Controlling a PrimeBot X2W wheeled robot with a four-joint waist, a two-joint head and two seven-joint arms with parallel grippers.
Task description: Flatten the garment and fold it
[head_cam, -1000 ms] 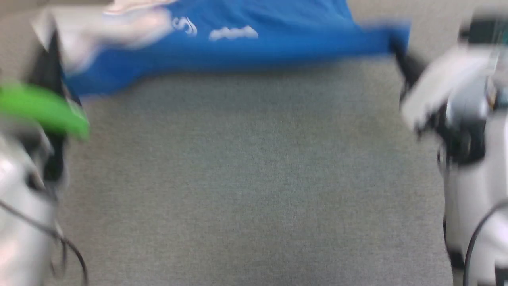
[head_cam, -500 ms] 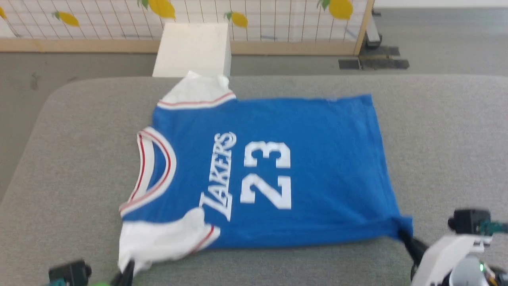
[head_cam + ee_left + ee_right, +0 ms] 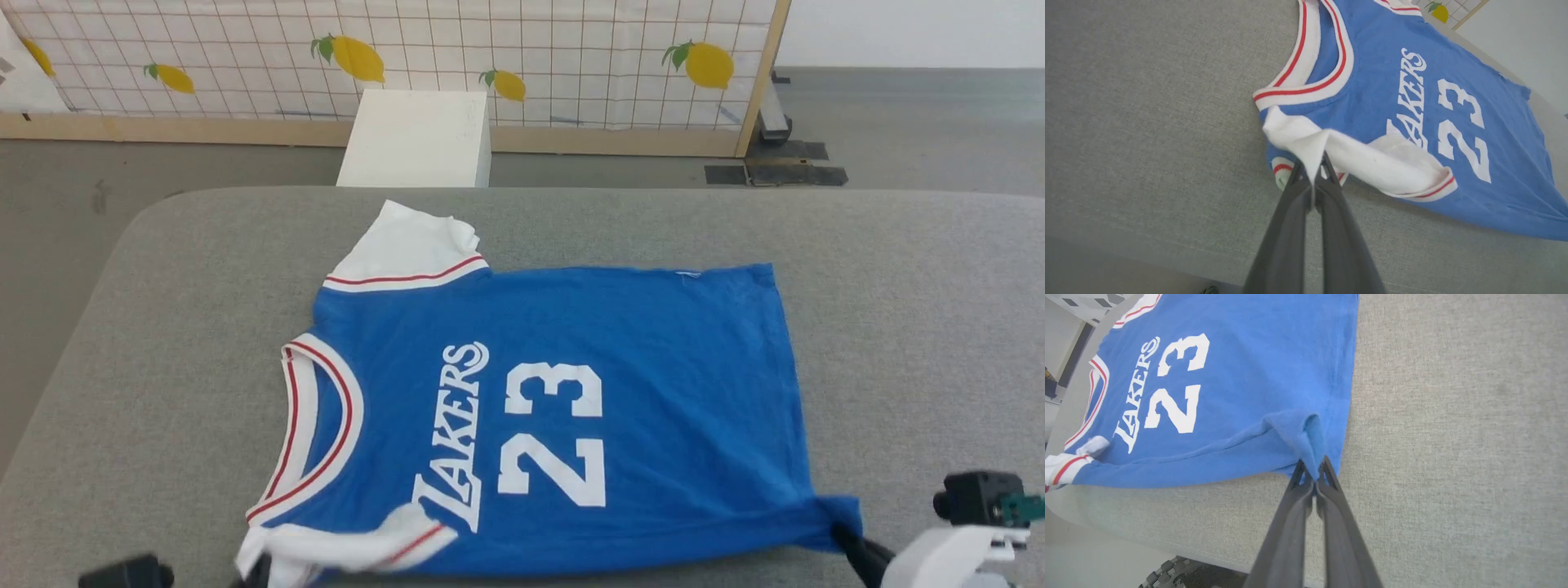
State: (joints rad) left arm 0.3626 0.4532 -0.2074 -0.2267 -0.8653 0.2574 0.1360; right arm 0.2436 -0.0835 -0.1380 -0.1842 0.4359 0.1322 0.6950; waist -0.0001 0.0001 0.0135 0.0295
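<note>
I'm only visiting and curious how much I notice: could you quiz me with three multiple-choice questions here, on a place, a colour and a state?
1. Where does the royal-blue jersey T-shirt lie? A in a basket; B on the grey cloth-covered table; C on a chair.
2. What colour are its sleeves? A white; B black; C yellow.
3. How is the left claw? A open above the shirt; B shut on a sleeve; C shut on nothing.
Answers: B, grey cloth surrounds it. A, both are white with red trim. B, white sleeve cloth is pinched between its fingers.
</note>
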